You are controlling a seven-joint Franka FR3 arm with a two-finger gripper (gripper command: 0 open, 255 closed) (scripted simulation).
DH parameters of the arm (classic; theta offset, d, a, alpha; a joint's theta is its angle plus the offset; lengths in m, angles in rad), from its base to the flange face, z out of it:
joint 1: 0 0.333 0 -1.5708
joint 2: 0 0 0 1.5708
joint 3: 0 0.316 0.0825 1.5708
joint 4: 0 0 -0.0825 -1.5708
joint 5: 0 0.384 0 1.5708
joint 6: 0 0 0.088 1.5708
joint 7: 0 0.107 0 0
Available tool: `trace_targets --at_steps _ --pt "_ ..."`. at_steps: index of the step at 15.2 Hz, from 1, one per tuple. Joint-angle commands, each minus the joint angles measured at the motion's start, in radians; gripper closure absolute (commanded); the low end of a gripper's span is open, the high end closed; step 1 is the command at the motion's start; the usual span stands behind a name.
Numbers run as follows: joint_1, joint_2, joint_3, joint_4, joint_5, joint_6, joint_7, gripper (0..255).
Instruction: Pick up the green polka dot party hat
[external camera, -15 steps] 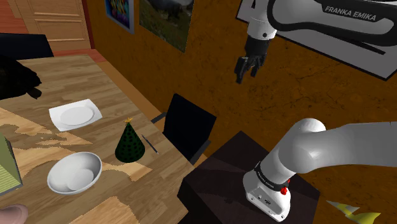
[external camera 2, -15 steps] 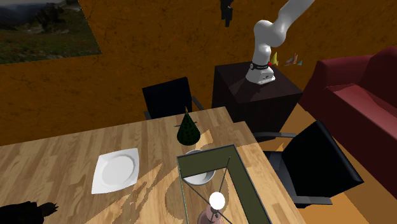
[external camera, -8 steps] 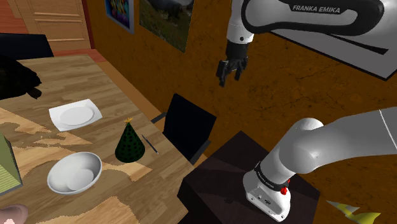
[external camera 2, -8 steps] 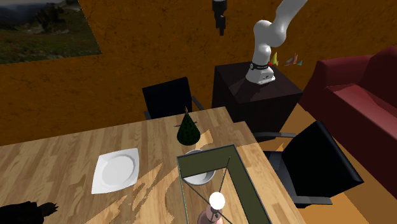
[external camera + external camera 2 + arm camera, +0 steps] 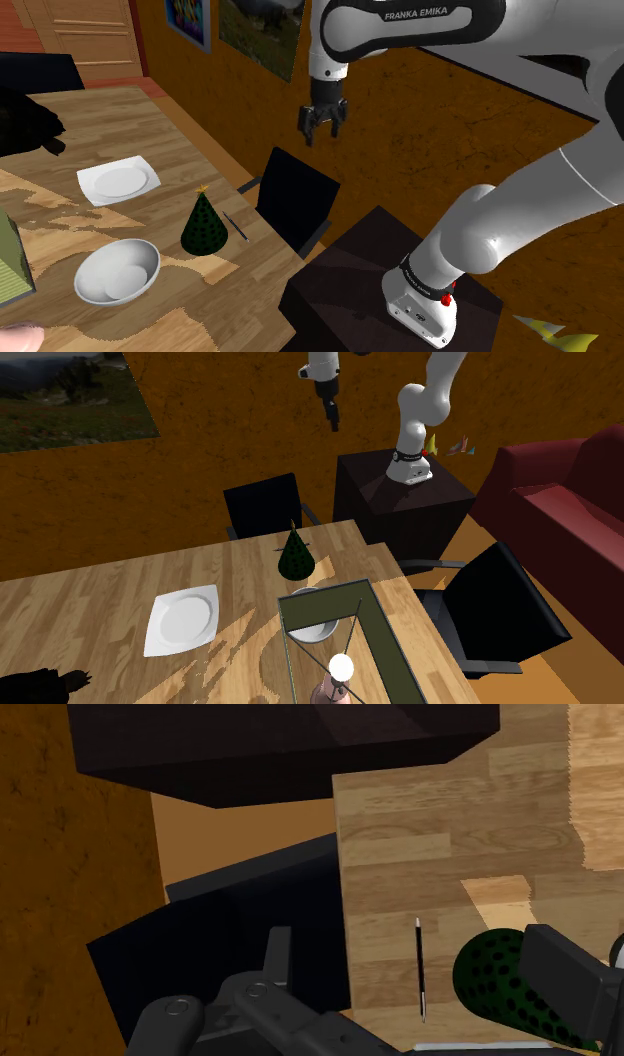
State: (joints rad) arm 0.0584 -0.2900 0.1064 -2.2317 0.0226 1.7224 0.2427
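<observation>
Gripper (image 5: 322, 125), black, fingers spread and empty, hangs high over a dark chair (image 5: 295, 200), well apart from the green dotted party hat (image 5: 204, 228), which stands upright near the desk (image 5: 180, 150) edge. Likely the approach step; next it must descend and straddle the cone.
</observation>
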Motion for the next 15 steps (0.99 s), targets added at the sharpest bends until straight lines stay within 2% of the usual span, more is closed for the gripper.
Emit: trace_targets --at_steps 1,8,15 --pt "0.008 0.084 0.011 0.046 0.017 0.021 0.016 0" --pt "0.039 0.362 0.046 0.236 0.065 0.053 0.070 0" --pt "0.076 0.648 0.073 0.487 0.099 0.037 0.118 0"
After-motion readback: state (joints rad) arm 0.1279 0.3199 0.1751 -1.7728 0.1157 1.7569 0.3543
